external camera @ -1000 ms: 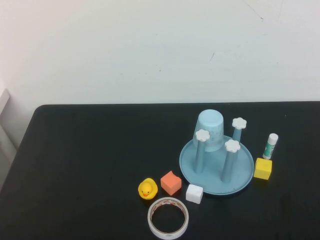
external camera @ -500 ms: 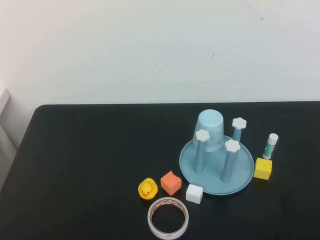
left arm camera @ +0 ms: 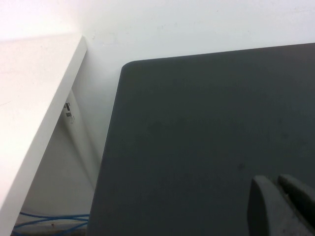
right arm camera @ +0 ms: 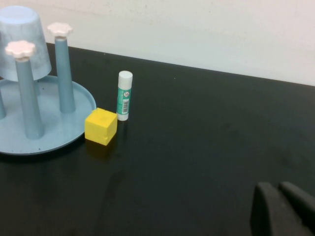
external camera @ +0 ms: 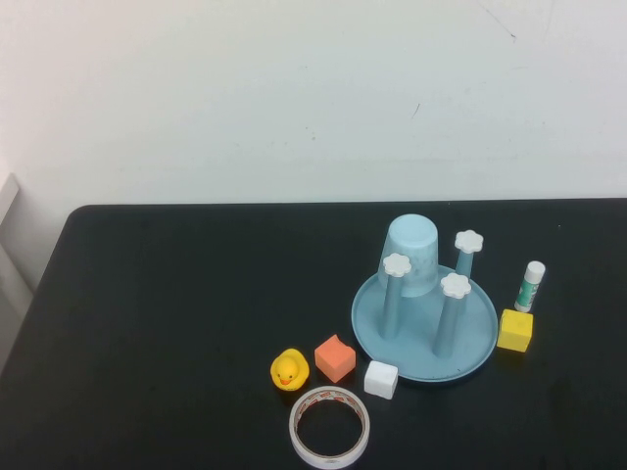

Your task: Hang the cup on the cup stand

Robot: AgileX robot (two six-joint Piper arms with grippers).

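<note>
Cup (external camera: 411, 255) upturned over a rear post of cup stand (external camera: 475, 351); task seemingly done. Left gripper (left arm camera: 283, 206) over bare table corner, right gripper (right arm camera: 283, 209) well clear of stand, both closed, empty.

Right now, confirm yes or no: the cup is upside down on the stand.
Yes, the cup sits inverted over a rear post of the cup stand, closed bottom upward.

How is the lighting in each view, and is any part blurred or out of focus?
High view: even, soft light; the cup on the cup stand is sharp, shadows faint on the black table. Left wrist view: the left end effector at the frame's edge is blurred. Right wrist view: the yellow cube and glue stick are sharp; the right end effector is out of focus.
</note>
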